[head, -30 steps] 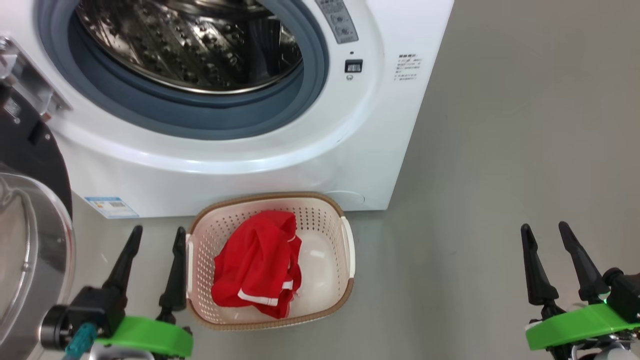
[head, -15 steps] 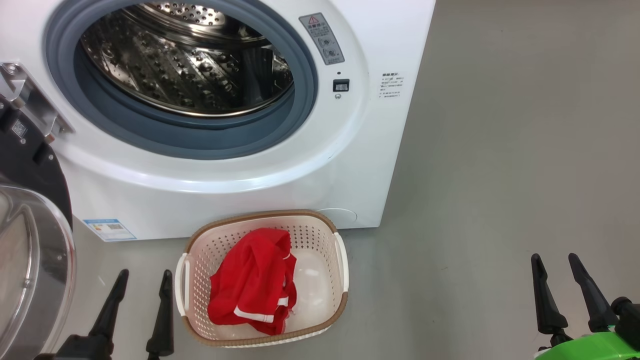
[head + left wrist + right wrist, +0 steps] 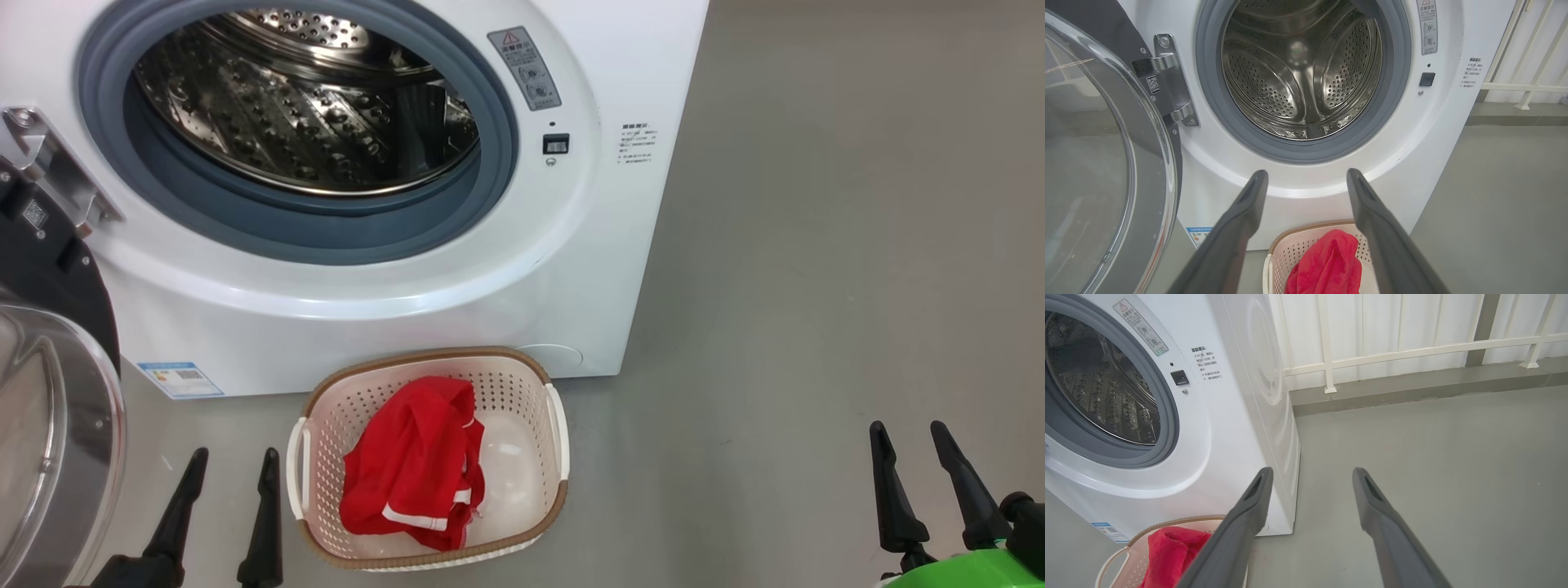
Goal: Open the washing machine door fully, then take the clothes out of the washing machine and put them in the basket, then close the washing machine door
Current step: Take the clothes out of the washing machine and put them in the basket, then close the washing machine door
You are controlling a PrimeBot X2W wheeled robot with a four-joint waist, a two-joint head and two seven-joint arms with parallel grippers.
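Left gripper [image 3: 235,454]: my jaws are released, fingers spread wide, nothing between them. It sits at the lower left of the head view, above the floor [image 3: 816,286], between the washing machine door [image 3: 57,425] and the basket [image 3: 526,384], just beside the basket's left handle.

Right gripper [image 3: 908,426]: jaws released as well, and empty. It sits at the lower right over grey floor, well apart from the basket and the washing machine [image 3: 392,310].

Door: swung open to my left on its metal hinge [image 3: 49,163]. The black rim and the bulging clear glass bowl show at the left edge of the head view.

Drum [image 3: 302,106]: the left wrist view looks straight in past the grey rubber ring [image 3: 326,233]. Perforated steel wall and ribs are visible.

Clothes [image 3: 408,465]: red fabric with white trim, bunched in the basket toward its left side. The right part of the basket's base shows bare.

Basket: stands on the floor just before the machine's front, below the drum opening. The blue label sticker [image 3: 180,378] is on the machine's lower front, left of the basket.
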